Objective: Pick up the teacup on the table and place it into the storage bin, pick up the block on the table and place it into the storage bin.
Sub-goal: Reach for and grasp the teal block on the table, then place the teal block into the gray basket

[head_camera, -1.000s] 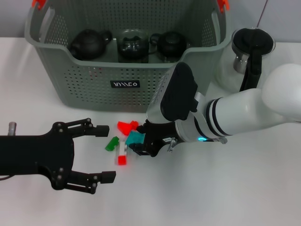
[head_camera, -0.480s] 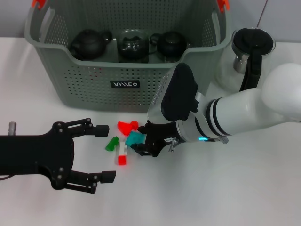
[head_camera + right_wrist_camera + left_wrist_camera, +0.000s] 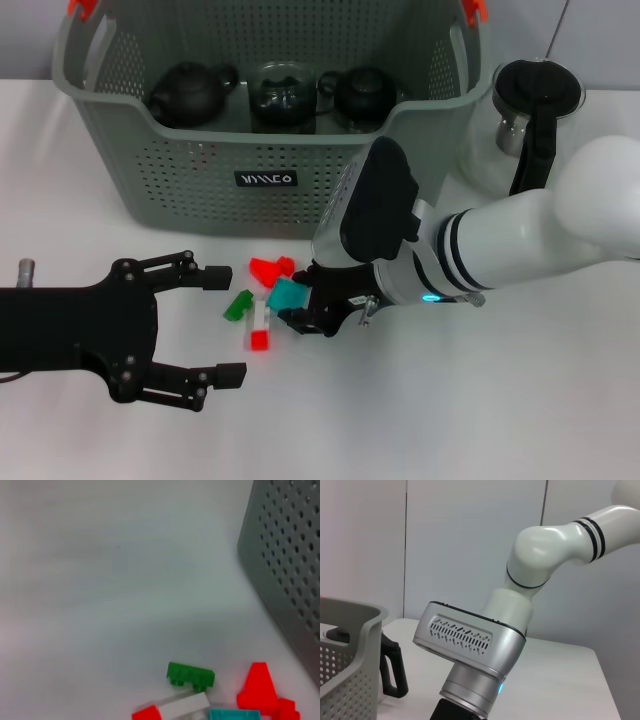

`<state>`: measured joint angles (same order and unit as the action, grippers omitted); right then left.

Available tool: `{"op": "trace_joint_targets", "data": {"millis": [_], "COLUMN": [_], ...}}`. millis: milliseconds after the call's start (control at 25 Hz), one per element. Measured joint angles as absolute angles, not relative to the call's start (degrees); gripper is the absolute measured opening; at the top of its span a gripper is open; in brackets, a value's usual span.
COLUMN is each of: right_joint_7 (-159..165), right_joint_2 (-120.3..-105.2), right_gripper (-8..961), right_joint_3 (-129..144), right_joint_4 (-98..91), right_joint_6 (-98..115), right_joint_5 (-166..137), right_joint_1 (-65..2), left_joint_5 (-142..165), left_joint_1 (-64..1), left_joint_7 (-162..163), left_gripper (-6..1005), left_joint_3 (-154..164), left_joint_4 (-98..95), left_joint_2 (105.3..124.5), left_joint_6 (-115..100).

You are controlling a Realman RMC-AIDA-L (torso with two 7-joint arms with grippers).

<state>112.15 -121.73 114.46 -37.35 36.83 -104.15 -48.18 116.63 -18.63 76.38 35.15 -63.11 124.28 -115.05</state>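
Observation:
Several small blocks lie on the white table in front of the storage bin (image 3: 265,180): a red one (image 3: 267,268), a teal one (image 3: 286,295), a green one (image 3: 238,304) and a white-and-red one (image 3: 260,328). My right gripper (image 3: 298,318) is low over the table, its dark tip right against the teal block. The right wrist view shows the green block (image 3: 190,674), a red block (image 3: 257,691) and the teal block's edge (image 3: 234,714), but not the fingers. My left gripper (image 3: 224,324) lies open just left of the blocks. No teacup shows on the table.
Two black teapots (image 3: 190,92) (image 3: 362,92) and a glass one (image 3: 282,95) sit inside the bin. A glass pitcher (image 3: 530,105) with a black handle stands right of the bin, behind my right arm. The left wrist view shows the right arm's wrist (image 3: 470,642) and the bin's corner (image 3: 350,650).
My right gripper has shifted very slightly beside the teal block. The blocks and the left arm have not moved.

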Motion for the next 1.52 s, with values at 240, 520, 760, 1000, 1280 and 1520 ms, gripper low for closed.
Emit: {"op": "trace_joint_targets", "data": {"millis": [240,520,760,1000,1280,1520], "right_joint_7": [112.1,112.4,112.6,111.6,110.5,110.6], "right_joint_2": [-121.73,-121.64,-121.09,-119.83,-119.45,-119.46], "right_gripper": [511,453,425,424,423,424], "right_joint_3": [114.6,114.6,114.1,107.7,93.6,80.2], "right_joint_4": [-37.3,-37.5,-38.2,-41.4,-50.3,-59.0], "right_joint_6": [36.9,36.9,37.8,45.6,59.8,76.7], "right_joint_5": [-103.7,-103.4,-103.0,-103.9,-110.7,-111.8], "right_joint_1": [-48.3,-48.3,-48.2,-46.0,-40.7,-38.3], "left_joint_5": [116.6,116.6,116.6,116.6,116.6,116.6], "left_joint_1": [-18.7,-18.7,-18.7,-18.7,-18.7,-18.6], "left_joint_7": [76.4,76.4,76.5,76.8,76.9,77.0], "left_gripper": [950,950,949,949,949,949], "left_joint_3": [35.2,35.1,35.1,34.8,34.7,34.5], "left_joint_4": [-63.1,-63.1,-63.1,-63.1,-63.1,-63.1], "left_joint_2": [124.28,124.28,124.28,124.22,124.19,124.18], "left_joint_6": [-115.0,-115.0,-115.1,-115.4,-115.4,-115.4]}}
